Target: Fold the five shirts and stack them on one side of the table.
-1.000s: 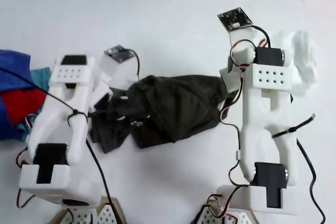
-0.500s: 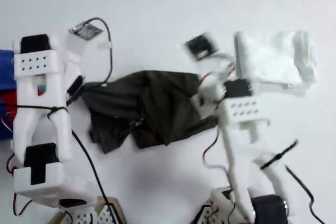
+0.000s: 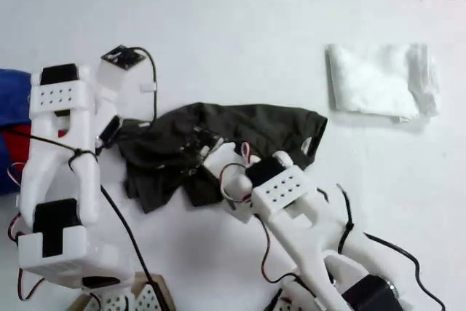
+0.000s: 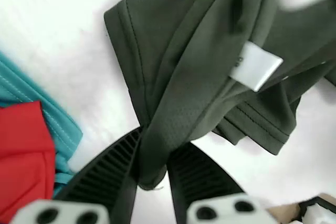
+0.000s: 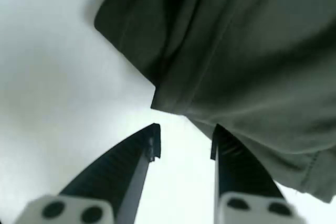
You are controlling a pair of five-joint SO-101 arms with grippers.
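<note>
Two grippers are at the dark shirt point(image 3: 247, 132), which lies crumpled on the worktop point(image 3: 240, 27). Its long axis runs from my left gripper point(image 4: 153, 153), clamped on one end of it, toward the folded white shirt point(image 3: 378, 81) beyond the other end. My right gripper point(image 5: 185, 129), jaws apart and empty, hangs just off the dark shirt's near hem, so I judge it the one to take that hem.

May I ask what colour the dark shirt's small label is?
The small label on the dark shirt is white, clearest in the left wrist view.
</note>
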